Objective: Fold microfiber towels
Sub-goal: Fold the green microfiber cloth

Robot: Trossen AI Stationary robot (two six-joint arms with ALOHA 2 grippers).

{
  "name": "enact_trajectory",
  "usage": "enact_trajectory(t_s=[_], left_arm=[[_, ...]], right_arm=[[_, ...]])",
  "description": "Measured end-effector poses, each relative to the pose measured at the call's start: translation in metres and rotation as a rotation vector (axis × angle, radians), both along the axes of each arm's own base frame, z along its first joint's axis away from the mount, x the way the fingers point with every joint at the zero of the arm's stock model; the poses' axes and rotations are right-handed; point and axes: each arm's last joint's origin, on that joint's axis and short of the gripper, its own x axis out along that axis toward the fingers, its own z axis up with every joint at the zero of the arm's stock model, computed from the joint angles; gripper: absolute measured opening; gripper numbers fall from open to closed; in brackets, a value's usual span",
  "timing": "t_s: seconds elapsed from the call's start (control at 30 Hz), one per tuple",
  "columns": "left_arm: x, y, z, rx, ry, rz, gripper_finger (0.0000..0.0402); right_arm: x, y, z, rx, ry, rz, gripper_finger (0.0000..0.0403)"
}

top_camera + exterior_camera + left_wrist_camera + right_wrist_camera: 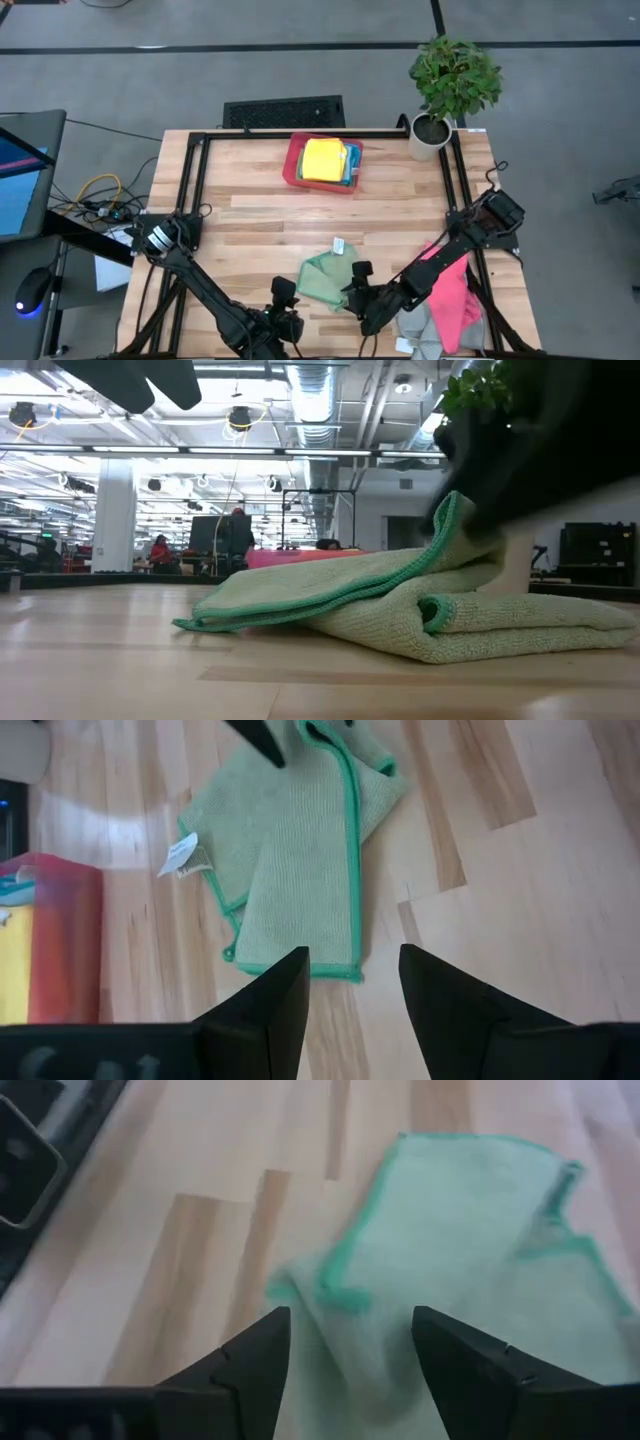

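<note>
A green towel (325, 278) is seen lying partly folded on the wooden desk (260, 225) near its front edge, its layers overlapped unevenly and a small white tag (339, 245) sticking out at the far side. In the low view one darker-edged flap is draped over a thicker rolled fold. The right claw (358, 287) is held at the towel's right edge, its two fingers spread apart with the cloth's corner between them and nothing clamped. The left claw (285, 303) is placed just in front of the towel at the desk's front edge, its fingers parted over bare wood and gripping nothing. At the far middle of the desk a red tray (293, 165) is filled with a stack of folded towels, a yellow towel (322, 160) on top and blue and green edges showing at its right side. At the front right corner a pink towel (452, 290) is draped across a grey towel (425, 325), partly under the right arm. A potted plant (450, 85) is set at the far right corner.
</note>
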Motion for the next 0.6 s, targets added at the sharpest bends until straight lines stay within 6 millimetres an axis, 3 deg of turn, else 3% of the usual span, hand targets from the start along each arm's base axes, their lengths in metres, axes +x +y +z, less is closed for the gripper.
enact_trajectory(t_s=[0.17, 0.37, 0.6], left_arm=[[-0.001, 0.001, 0.000, 0.009, 0.002, 0.005, 0.0151], [-0.001, 0.001, 0.000, 0.007, 0.003, 0.006, 0.0151], [-0.001, 0.001, 0.000, 0.011, -0.001, 0.007, 0.0150]], right_arm=[[0.005, 0.006, -0.009, -0.045, 0.045, -0.012, 0.0230], [0.009, 0.010, -0.001, -0.085, 0.068, -0.012, 0.0198], [0.010, 0.011, 0.002, -0.086, 0.067, -0.014, 0.0191]])
